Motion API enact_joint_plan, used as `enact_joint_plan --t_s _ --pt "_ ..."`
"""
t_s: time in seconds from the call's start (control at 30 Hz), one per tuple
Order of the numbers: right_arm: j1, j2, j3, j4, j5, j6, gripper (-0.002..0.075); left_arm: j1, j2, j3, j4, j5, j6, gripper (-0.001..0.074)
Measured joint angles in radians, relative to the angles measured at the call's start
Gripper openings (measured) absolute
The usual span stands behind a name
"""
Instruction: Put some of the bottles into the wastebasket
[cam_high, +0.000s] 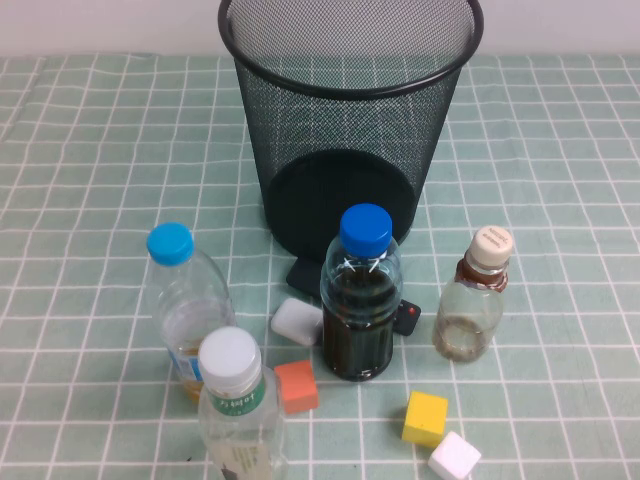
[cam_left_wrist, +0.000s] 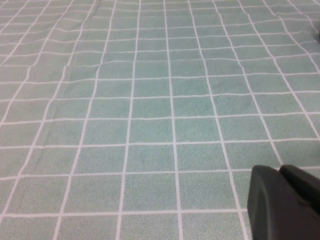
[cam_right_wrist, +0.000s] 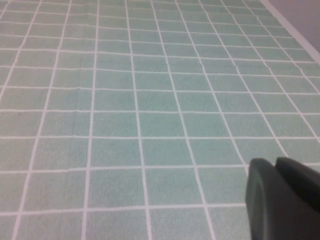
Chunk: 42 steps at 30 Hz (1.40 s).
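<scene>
Closed on nothing, jaws of left gripper (cam_left_wrist: 286, 200) and right gripper (cam_right_wrist: 280, 197), each over bare checked table (cam_left_wrist: 150, 100); both absent from high view. Upright before wastebasket (cam_high: 350, 130): beige-capped bottle (cam_high: 474, 295) at right; white-capped bottle (cam_high: 238, 410) nearest, base cut off.

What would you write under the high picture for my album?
Four bottles and some little blocks stand before the wastebasket on a green checked cloth; no end effector in view.

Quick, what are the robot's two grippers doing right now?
Left gripper: shut, holding nothing, over bare tablecloth.
Right gripper: shut, holding nothing, over bare tablecloth.
</scene>
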Motion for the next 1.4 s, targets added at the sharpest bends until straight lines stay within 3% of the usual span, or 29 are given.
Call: enact_joint_plan --t_s 1.4 --pt "0.000 0.000 0.000 0.000 0.000 0.000 -0.0007 0.000 0.000 0.000 -0.006 -0.010 0.000 -0.0006"
